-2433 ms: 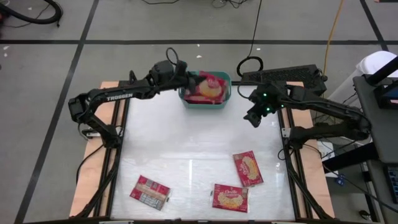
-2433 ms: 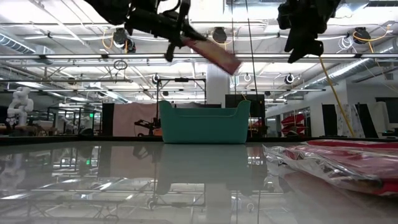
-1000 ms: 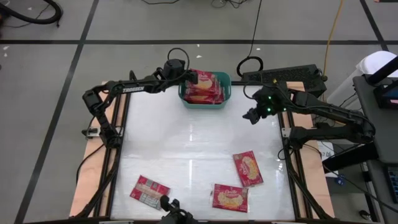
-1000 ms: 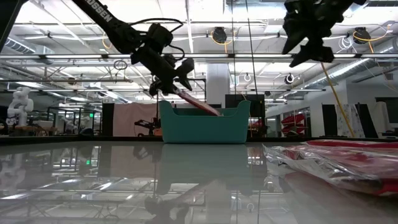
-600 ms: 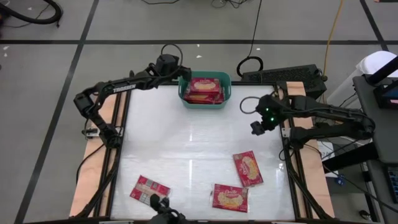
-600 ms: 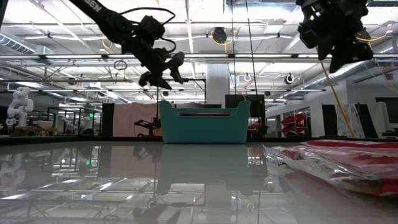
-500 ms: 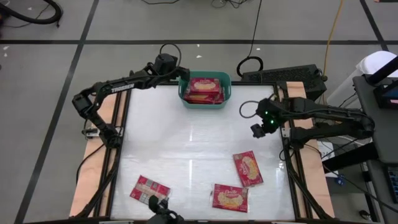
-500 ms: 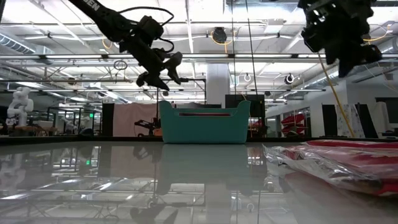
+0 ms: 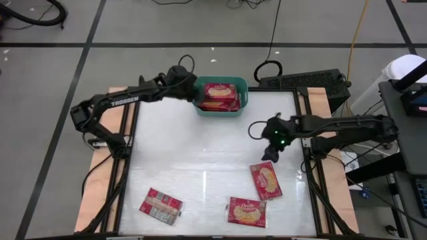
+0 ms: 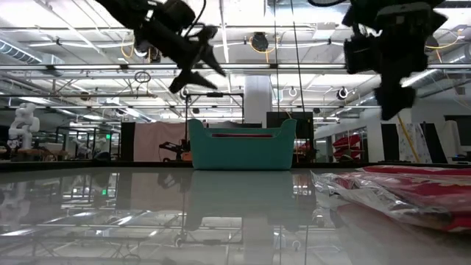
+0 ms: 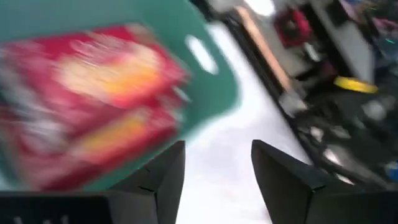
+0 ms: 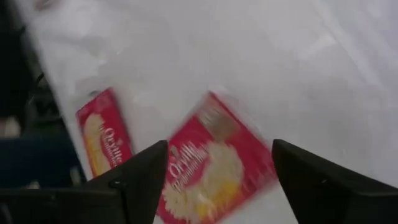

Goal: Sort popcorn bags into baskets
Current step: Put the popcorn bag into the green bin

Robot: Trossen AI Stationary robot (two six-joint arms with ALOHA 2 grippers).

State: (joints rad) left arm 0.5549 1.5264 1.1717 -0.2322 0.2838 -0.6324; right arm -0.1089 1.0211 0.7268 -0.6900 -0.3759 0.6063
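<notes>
Left gripper (image 9: 193, 91): released, empty, beside the basket's (image 9: 243, 94) left rim.
Right gripper (image 9: 268, 157): spread wide, empty, above a popcorn bag (image 9: 266, 181).

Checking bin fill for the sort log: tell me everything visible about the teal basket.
The teal basket is a teal-green plastic tub, rectangular with rounded corners, a rolled rim and a handle slot in its end wall. It stands upright at the table's far edge, midway across. Red popcorn bags lie stacked flat inside, picture side up, nearly filling it. The left claw hangs open just beside its left end, touching nothing as far as can be seen.
</notes>
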